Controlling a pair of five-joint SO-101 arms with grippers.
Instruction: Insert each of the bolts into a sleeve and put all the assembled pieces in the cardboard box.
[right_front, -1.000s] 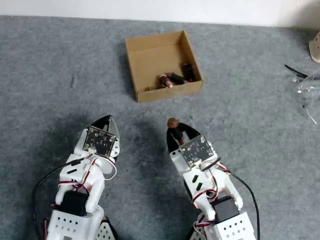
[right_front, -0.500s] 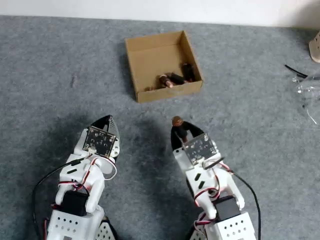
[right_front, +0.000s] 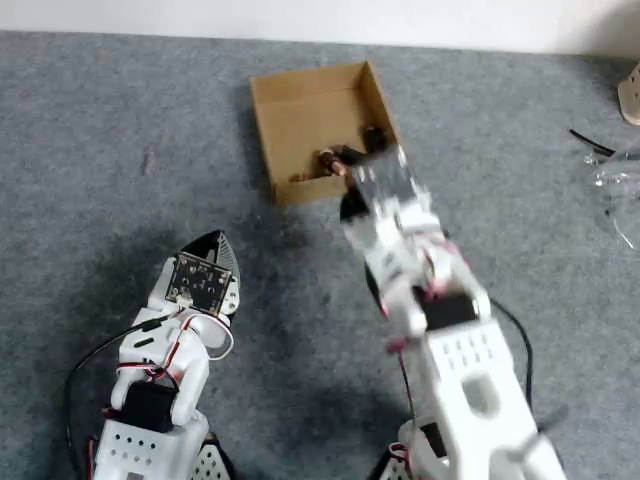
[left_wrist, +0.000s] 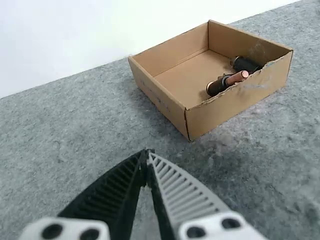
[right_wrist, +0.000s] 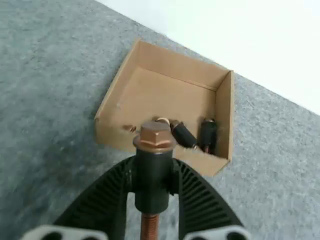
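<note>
Right arm (right_front: 400, 230) has swung out from beside the left arm to the box's (right_front: 262, 130) near wall, load in grip.

Right fingers (right_wrist: 197, 195) pinch the black sleeve (right_wrist: 151, 185) upright, with the copper bolt (right_wrist: 154, 136) seated, head on top and shank showing below. Left fingers (left_wrist: 175, 185) are closed on nothing, low over the grey table (right_front: 100, 150), well short of the box. Judged step: delivery. Carry past the near wall, aim for bare cardboard beyond the pieces (right_wrist: 182, 132) lying against that wall, and get low before letting go so the piece does not bounce out or knock the others. The right wrist view gives the grip and bolt seating, which the high view hides under the arm. The left wrist view gives the box interior from the side. The high view gives how far the arm overlaps the box.
</note>
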